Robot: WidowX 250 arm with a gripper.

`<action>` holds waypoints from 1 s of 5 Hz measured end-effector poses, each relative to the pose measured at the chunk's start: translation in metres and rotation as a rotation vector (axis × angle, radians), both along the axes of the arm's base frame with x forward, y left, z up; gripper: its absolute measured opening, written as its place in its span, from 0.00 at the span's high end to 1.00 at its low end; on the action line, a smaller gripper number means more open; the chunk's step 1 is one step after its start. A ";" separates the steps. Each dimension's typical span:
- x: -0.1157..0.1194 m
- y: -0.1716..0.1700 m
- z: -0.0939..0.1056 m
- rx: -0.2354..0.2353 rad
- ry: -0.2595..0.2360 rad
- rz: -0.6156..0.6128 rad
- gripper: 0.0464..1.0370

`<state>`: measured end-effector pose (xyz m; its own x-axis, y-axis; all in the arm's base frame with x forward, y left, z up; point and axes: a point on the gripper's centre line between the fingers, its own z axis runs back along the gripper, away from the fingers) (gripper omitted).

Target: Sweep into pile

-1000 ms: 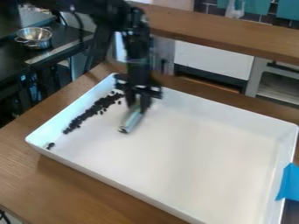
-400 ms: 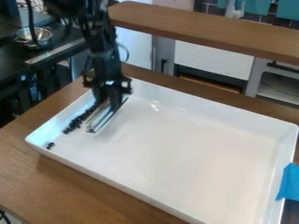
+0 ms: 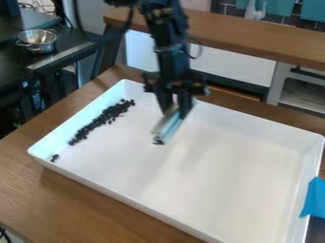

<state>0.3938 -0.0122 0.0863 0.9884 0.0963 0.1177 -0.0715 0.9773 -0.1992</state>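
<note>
Blue tape sticks to the right edge of the white tray. Small black bits sit by its left corner and in a long, bumpy line beside its left edge. Toward the far edge, the gripper pinches a shiny bluish tool.
</note>
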 end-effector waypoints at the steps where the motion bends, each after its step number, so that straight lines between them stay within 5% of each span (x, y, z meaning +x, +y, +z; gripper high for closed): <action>1: -0.005 -0.051 -0.006 0.050 0.015 0.051 0.67; 2: -0.013 -0.099 -0.021 0.097 0.056 0.115 0.67; 3: -0.018 -0.138 -0.034 0.129 0.022 0.122 0.63; 4: -0.014 -0.133 -0.037 0.176 -0.036 0.052 0.33; 5: -0.016 -0.120 -0.014 0.136 -0.045 0.022 0.06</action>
